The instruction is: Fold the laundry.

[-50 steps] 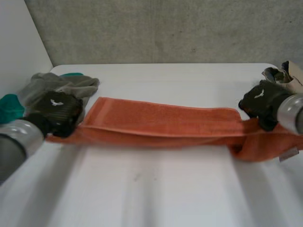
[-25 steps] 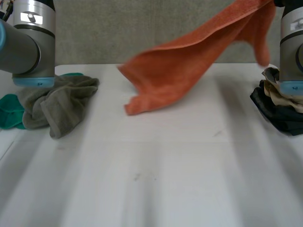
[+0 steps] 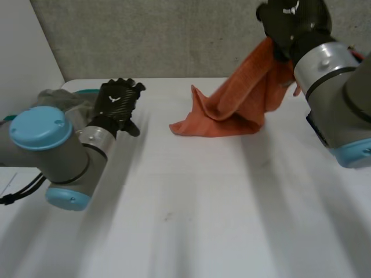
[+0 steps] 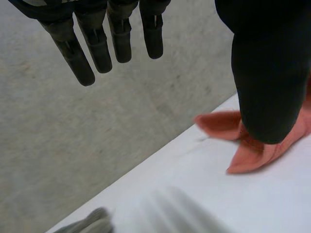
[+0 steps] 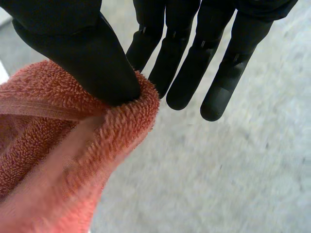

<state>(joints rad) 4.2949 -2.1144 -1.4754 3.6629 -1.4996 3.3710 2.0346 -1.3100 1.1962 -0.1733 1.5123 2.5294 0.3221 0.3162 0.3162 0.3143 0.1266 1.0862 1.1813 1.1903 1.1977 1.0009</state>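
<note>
The white table catches the lower end of an orange towel that hangs below the raised right hand, its edge pinched under the thumb. The left hand, fingers straight and spread, hovers well apart from the towel.

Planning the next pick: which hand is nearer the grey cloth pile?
Left. The left hand is just beside the grey cloth pile; the right hand is high across the table, pinching the orange towel.

The left hand has let go; the right hand has hoisted the orange towel, tail bunched on the table.
</note>
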